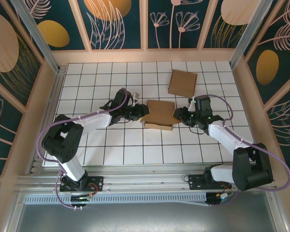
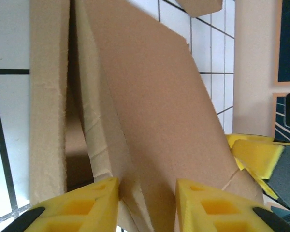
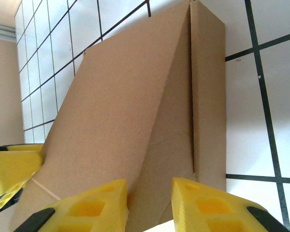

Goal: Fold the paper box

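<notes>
The box (image 1: 160, 115) sits half-folded mid-table (image 1: 111, 145), light stiff card that looks apt to crease, best pinched at its side flaps, where the left gripper (image 1: 137, 114) and right gripper (image 1: 182, 116) each straddle an edge, jaws part-closed; I can't tell if either truly grips.

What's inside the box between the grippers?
On the box, the gap beside the top flap shows only shadowed bare cardboard. The flap covers the rest of the inside, so any contents there can't be seen.
</notes>
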Motion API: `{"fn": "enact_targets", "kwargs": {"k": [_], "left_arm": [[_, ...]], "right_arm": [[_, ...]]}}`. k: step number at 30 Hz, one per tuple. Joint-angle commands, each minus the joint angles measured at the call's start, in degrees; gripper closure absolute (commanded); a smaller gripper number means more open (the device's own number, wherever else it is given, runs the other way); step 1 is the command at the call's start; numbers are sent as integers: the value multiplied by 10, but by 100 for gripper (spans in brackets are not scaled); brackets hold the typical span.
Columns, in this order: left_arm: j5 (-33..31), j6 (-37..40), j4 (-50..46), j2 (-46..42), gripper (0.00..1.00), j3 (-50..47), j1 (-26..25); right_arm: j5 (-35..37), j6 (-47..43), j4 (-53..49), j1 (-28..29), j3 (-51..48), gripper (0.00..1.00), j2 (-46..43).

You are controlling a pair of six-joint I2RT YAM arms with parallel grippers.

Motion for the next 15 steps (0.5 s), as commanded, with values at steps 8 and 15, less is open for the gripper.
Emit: {"fn": "enact_targets", "kwargs": {"k": [8,15], "left_arm": [[-37,52,-60,-2,65,-9,-18],[-36,50,-48,1,65,-21,-18]], "right_arm": [[25,-15,18,11,-42,70,-9],[45,-27,33,13,-60,71,-2]]}}
